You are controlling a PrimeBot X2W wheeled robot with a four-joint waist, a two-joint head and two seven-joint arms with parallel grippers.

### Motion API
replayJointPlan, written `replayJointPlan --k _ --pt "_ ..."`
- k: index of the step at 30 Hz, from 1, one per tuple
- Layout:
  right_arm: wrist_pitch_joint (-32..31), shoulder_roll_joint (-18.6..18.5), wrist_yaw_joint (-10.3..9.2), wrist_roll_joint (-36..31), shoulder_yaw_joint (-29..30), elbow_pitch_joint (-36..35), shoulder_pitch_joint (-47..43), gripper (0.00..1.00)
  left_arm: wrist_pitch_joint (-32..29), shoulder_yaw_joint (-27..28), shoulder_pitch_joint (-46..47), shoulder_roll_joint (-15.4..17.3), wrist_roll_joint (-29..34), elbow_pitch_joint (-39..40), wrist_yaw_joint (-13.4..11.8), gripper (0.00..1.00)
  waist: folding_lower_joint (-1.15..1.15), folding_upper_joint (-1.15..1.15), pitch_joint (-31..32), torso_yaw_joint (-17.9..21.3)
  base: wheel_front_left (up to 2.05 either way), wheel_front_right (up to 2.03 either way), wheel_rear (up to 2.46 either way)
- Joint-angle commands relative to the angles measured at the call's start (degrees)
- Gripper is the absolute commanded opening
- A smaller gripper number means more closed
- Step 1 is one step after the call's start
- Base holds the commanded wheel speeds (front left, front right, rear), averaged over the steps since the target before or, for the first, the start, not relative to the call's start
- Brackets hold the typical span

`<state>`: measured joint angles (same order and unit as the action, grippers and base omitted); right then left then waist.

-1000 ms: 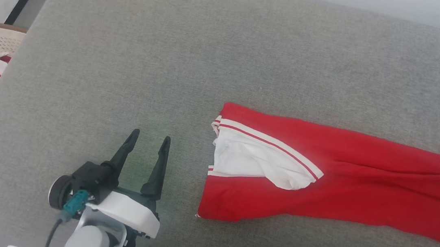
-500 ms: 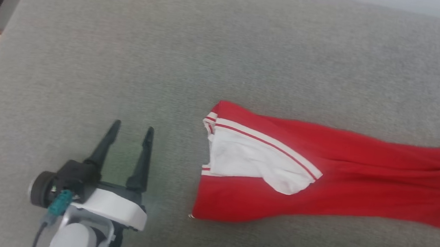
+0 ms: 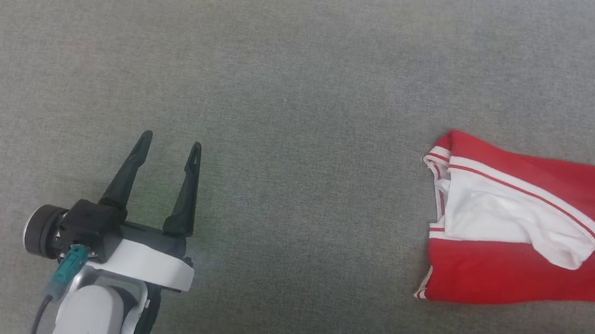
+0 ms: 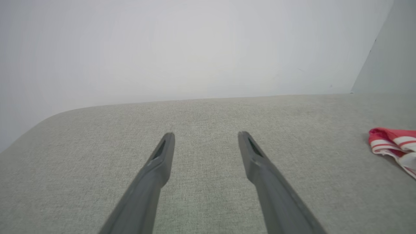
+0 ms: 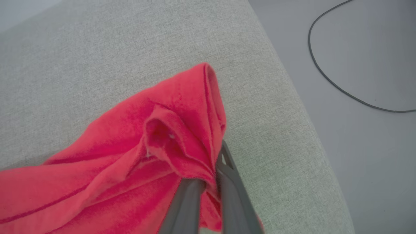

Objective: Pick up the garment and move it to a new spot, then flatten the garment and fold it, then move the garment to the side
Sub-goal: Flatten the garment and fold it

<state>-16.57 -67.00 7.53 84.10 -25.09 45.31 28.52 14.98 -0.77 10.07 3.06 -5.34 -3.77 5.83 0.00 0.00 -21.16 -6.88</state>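
The garment (image 3: pixel 513 272) is a bright red T-shirt lying stretched out on the grey cushion (image 3: pixel 309 52), at the right of the head view. Its white sleeve (image 3: pixel 496 218) with striped trim faces left, and the far part runs off the right edge. In the right wrist view my right gripper (image 5: pixel 211 162) is shut on a bunched red fold of the garment (image 5: pixel 156 130) near the cushion's edge. My left gripper (image 3: pixel 172 140) stands open and holds nothing, far to the left of the shirt. The left wrist view shows the left gripper (image 4: pixel 206 134) over bare cushion, with the garment's striped end (image 4: pixel 393 143) far right.
The cushion's rounded edge (image 5: pixel 302 107) drops to a grey floor (image 5: pixel 373 162) close beside the right gripper. A thin black cable (image 5: pixel 325 74) lies on that floor. A pale wall (image 4: pixel 195 48) stands behind the cushion.
The head camera has shifted and the basket at the left has left the picture. The garment has slid to the right across the cushion, farther from the open left gripper.
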Motion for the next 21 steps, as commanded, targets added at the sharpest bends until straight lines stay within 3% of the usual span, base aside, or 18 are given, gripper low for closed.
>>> replayJointPlan --k 1,7,16,21 --pt "0.01 0.35 -0.08 0.15 0.2 0.25 0.69 0.0 0.24 0.04 0.7 -0.09 0.87 0.24 0.27 1.0 0.0 0.0 0.21 0.06 0.0 0.0 0.0" --pt "-0.9 2.07 -0.04 -1.75 -2.06 -5.41 -0.94 0.0 0.24 -0.31 -0.11 -0.13 0.81 -0.14 0.46 1.0 0.0 0.0 1.33 -0.09 0.0 0.0 0.0" --pt "-2.93 1.3 -0.04 -7.03 -6.65 -30.44 -5.18 0.0 0.25 -1.49 -1.81 -0.17 -1.29 0.76 0.0 1.0 0.0 0.0 3.22 -1.19 0.0 0.0 0.0" --pt "-5.81 4.4 -0.04 -11.46 -7.74 -40.42 -3.83 0.0 0.25 -2.24 -1.23 -0.18 -3.2 0.49 -0.19 1.0 0.0 0.0 3.16 -2.29 0.0 0.0 0.0"
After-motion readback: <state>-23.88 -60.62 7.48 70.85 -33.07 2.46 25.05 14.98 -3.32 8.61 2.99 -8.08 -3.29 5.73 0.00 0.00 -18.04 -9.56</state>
